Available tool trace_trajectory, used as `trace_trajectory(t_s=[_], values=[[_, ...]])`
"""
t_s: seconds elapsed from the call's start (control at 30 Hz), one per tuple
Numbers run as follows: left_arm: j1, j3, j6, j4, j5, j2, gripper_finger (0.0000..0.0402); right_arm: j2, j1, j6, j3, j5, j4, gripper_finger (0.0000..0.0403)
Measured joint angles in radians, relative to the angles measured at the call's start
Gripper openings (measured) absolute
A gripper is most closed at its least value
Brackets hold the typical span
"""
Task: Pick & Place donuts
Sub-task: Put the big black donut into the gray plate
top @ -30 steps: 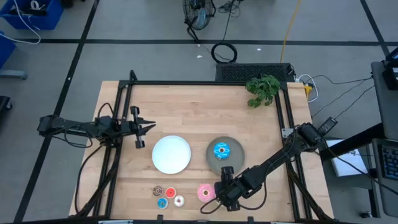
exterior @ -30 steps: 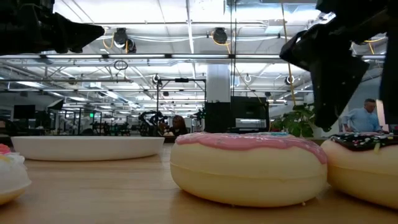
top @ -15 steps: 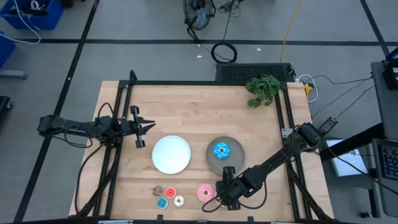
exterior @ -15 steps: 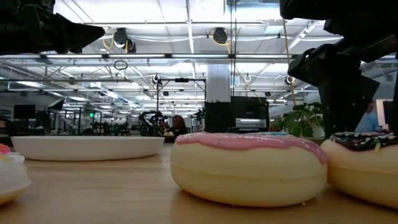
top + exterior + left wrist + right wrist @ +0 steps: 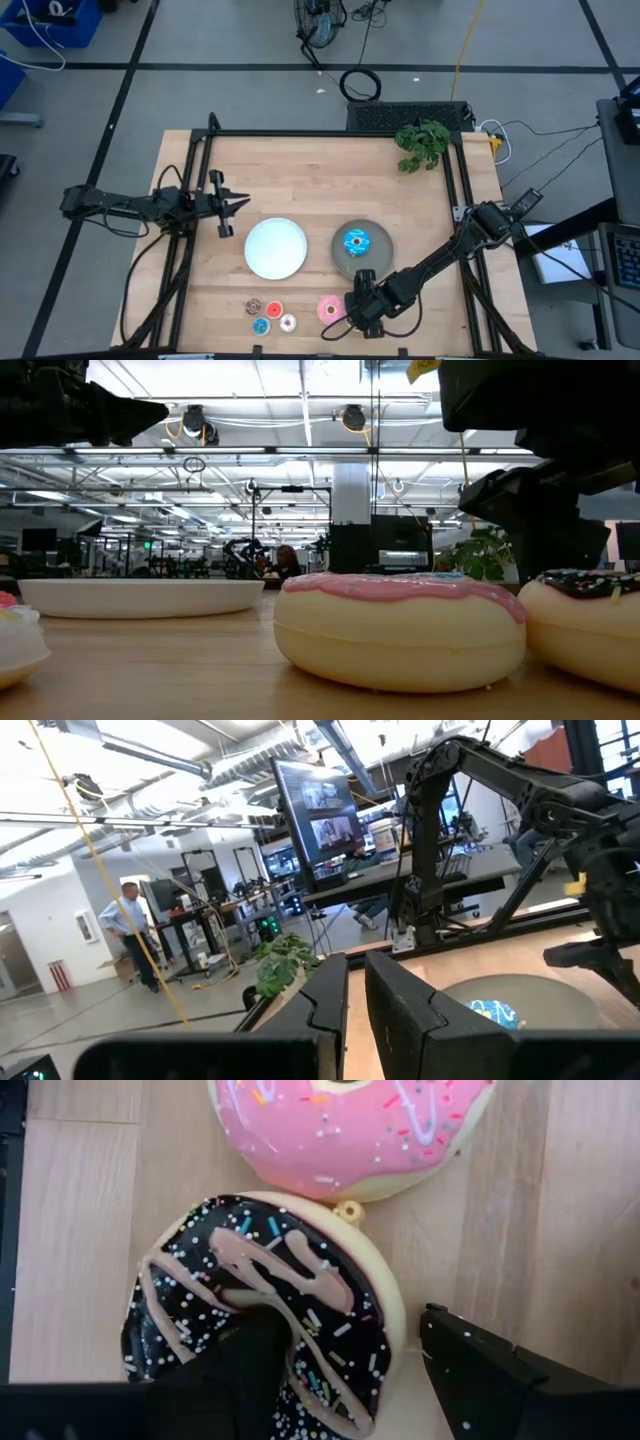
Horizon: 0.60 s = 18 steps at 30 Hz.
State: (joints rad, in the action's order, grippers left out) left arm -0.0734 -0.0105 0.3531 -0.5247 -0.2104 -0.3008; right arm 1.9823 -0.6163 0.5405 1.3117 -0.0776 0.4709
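Observation:
The dark brown sprinkled donut (image 5: 300, 1310) lies flat on the table by its near edge, touching the pink donut (image 5: 350, 1130) (image 5: 330, 308). My right gripper (image 5: 370, 1380) (image 5: 358, 312) is open and low over the dark donut (image 5: 590, 625). One finger is in the hole and the other stands outside the rim. The blue donut (image 5: 355, 241) lies on the grey plate (image 5: 380, 255). Several tiny donuts (image 5: 270, 315) sit left of the pink one. My left gripper (image 5: 245, 205) waits, shut, at the table's left side, above the surface. My right gripper comes from above, pointing down, with one finger (image 5: 250, 1370) in the dark donut's hole (image 5: 235, 1295) and the other finger (image 5: 490, 1370) a little way off the outer rim (image 5: 395, 1320). Whether the inner finger touches the donut, I cannot tell. The donut lies flat on the table.
A white plate (image 5: 276, 248) lies left of the grey plate. A green plant (image 5: 422, 143) stands at the far right corner. A black frame (image 5: 330, 133) runs round the table. Bare wood (image 5: 300, 170) lies across the far half.
My right gripper has come down over the dark brown donut, and its fingers now stand lower around the donut's ring. The pink donut and the left arm have kept still.

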Motion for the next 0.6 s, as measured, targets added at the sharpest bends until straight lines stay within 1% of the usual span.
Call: trace_trajectory(t_s=[0.13, 0.27, 0.43, 0.6], values=[[0.000, 0.000, 0.000, 0.000, 0.000, 0.000, 0.0047, -0.007, 0.001, 0.015, -0.001, 0.007, 0.011, 0.0209], [0.000, 0.000, 0.001, 0.000, 0.000, 0.000, 0.0047, -0.007, 0.002, 0.024, -0.002, 0.043, 0.013, 0.0176], [0.000, 0.000, 0.001, 0.000, 0.000, 0.000, 0.0047, -0.007, 0.002, 0.020, -0.002, 0.057, 0.015, 0.0104], [0.000, 0.000, 0.001, 0.000, 0.000, 0.000, 0.0047, -0.009, 0.026, 0.020, -0.002, 0.137, 0.017, 0.0021]])
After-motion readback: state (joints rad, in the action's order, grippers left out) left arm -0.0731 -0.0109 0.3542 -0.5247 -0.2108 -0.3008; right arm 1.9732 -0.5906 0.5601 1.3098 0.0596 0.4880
